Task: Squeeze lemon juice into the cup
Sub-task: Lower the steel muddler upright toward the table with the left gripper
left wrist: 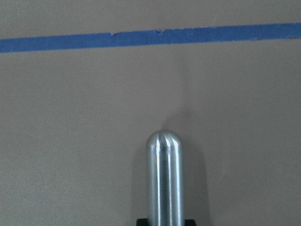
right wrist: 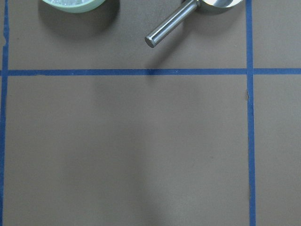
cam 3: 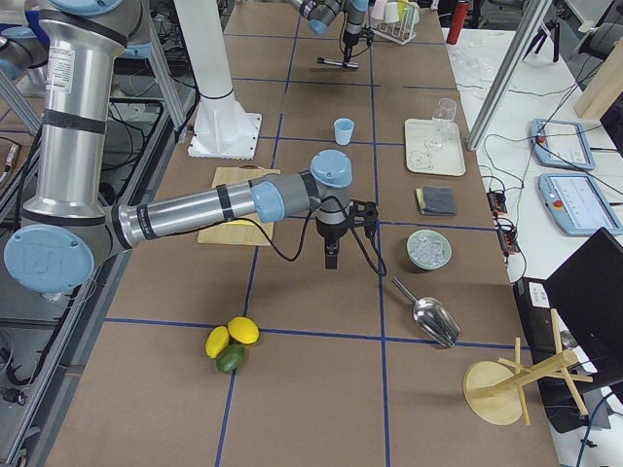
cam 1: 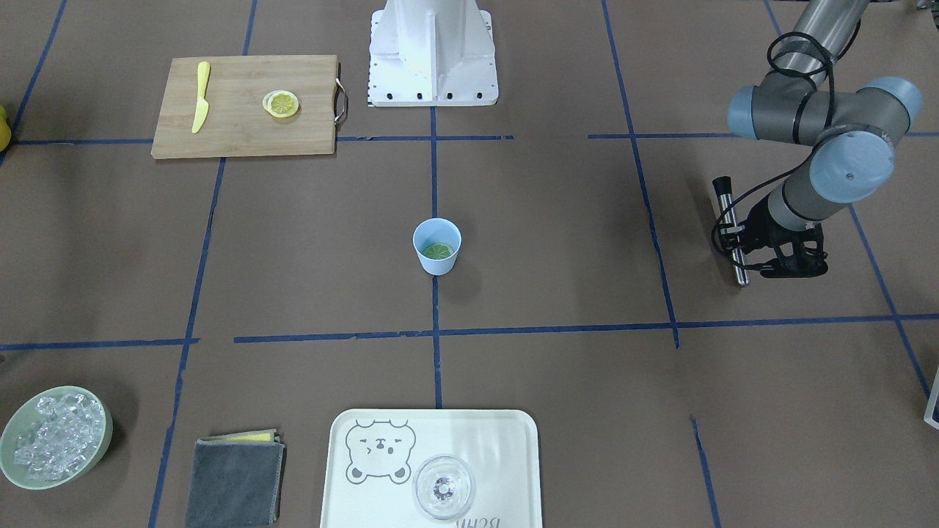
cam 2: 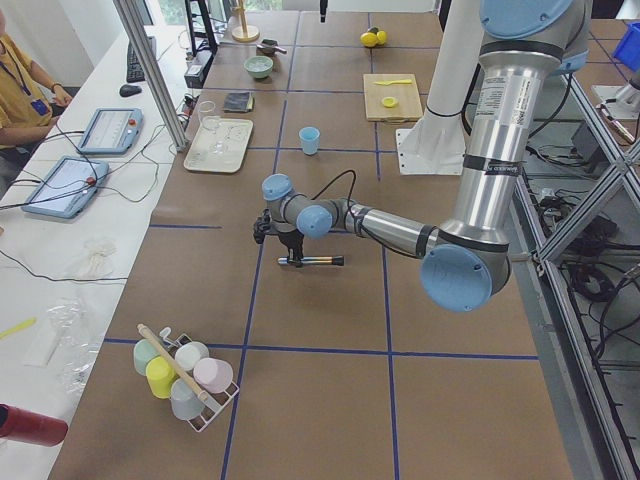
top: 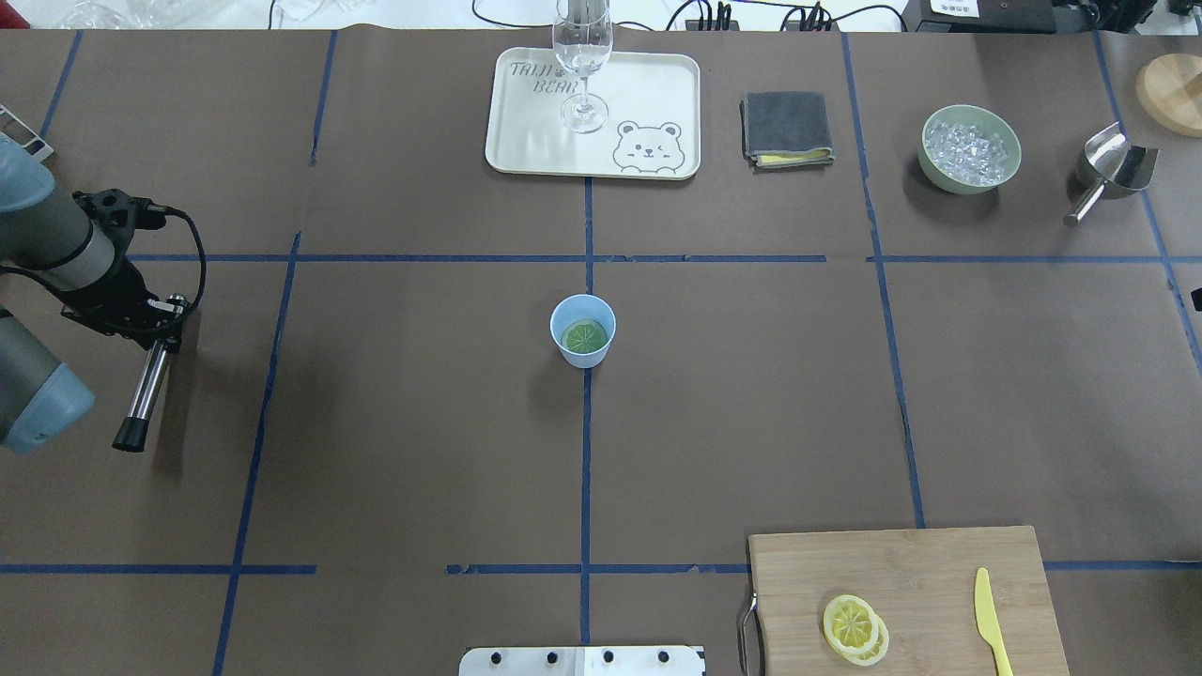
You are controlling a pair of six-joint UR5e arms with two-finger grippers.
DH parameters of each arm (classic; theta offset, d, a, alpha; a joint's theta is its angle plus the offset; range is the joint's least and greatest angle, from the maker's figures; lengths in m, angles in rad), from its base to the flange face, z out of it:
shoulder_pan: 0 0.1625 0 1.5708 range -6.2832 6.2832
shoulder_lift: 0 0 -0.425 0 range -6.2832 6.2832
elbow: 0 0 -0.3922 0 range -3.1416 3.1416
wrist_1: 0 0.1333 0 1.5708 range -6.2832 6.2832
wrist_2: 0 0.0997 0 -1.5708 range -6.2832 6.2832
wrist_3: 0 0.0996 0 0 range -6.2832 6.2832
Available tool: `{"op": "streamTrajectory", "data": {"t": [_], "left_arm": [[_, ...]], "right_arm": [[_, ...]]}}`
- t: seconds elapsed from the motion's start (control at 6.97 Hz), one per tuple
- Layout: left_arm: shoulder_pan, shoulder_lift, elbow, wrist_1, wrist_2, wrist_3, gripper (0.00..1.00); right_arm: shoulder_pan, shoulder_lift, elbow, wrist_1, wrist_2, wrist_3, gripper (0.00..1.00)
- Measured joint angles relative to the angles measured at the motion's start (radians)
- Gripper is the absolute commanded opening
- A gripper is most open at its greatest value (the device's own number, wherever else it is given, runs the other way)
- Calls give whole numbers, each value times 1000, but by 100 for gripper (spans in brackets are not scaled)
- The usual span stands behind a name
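Note:
The light-blue cup (cam 1: 437, 262) stands upright at the table's middle, also in the overhead view (top: 582, 357). A greenish-yellow round slice (top: 584, 335) lies flat inside it. A yellow lemon slice (top: 851, 621) lies on the wooden board, overlapping a second one. My left gripper (top: 164, 324) is far to the cup's side, low over the table, shut on a metal rod (top: 148, 385) with a black end; the rod's rounded tip shows in the left wrist view (left wrist: 163, 179). My right gripper (cam 3: 331, 261) shows only in the exterior right view; it is open.
The cutting board (top: 920, 573) also holds a yellow plastic knife (top: 988, 622). A bear tray (top: 526, 141) with a clear glass (top: 582, 56), a grey cloth (top: 785, 127), a green bowl of ice (top: 970, 148) and a metal scoop (top: 1113, 169) line the far side.

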Motion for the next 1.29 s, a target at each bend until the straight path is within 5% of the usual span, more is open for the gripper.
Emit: {"op": "streamTrajectory", "data": {"t": [0.29,0.57,0.72,1.29], "left_arm": [[0,-3,-2,0,0,1,29],[0,-4,-1,0,1,2,71],[0,-4,-1,0,1,1,100],[-1,-4,-26,1,3,-2,100]], "right_arm": [[0,0,0,-1,2,0,100],[0,-1,-1,-1,2,0,100],[0,-1,-2,-1,2,0,100],[0,0,-1,-2,2,0,100]]}}
